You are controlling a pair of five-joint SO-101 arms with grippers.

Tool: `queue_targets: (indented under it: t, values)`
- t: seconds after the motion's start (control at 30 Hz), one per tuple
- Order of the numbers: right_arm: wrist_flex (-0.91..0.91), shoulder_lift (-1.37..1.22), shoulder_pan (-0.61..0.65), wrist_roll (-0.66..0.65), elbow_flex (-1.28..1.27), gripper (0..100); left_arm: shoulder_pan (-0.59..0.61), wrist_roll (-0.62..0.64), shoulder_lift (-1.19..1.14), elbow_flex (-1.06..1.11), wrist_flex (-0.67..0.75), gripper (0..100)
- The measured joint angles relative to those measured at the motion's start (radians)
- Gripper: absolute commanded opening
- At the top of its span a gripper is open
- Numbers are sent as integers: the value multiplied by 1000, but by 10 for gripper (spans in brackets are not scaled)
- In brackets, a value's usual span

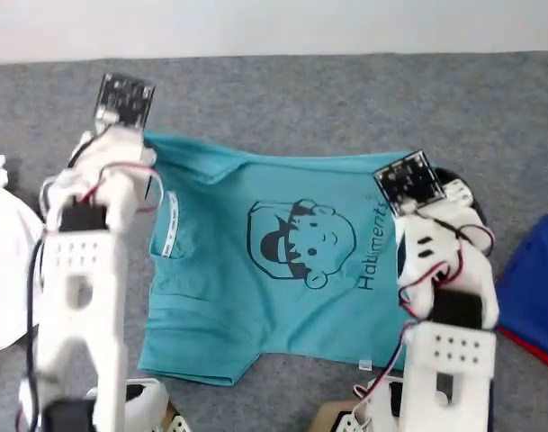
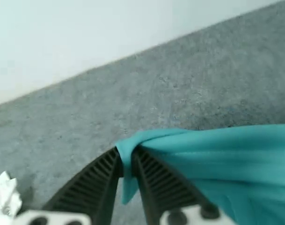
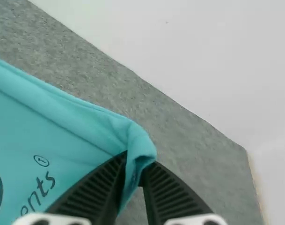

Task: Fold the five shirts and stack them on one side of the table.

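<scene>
A teal shirt (image 1: 274, 261) with a cartoon print lies spread across the grey table, lifted along its far edge. My left gripper (image 2: 127, 161) is shut on the shirt's far left corner (image 2: 133, 140); in the high view the left arm (image 1: 112, 171) stands at that corner. My right gripper (image 3: 135, 166) is shut on the shirt's far right corner (image 3: 140, 145), where the right arm (image 1: 426, 207) stands. The cloth (image 2: 226, 154) stretches taut between the two grips.
White cloth (image 1: 4, 243) lies piled at the left edge of the table, and a scrap of it shows as white cloth (image 2: 4, 194) by my left gripper. A blue shirt with red trim (image 1: 534, 288) lies at the right edge. A pale wall runs behind the table.
</scene>
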State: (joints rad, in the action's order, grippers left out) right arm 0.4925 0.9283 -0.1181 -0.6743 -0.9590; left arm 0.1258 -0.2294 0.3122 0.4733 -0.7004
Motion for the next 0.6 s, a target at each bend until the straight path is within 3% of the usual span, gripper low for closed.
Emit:
queue_targets:
  t: [0.2, 0.6]
  values:
    - [-115, -275, 0, 0, 101, 10, -18, 0, -307, -264, -25, 4]
    - [-129, -876, -14, 43, 640, 10, -72, 0, -839, -971, -296, 5]
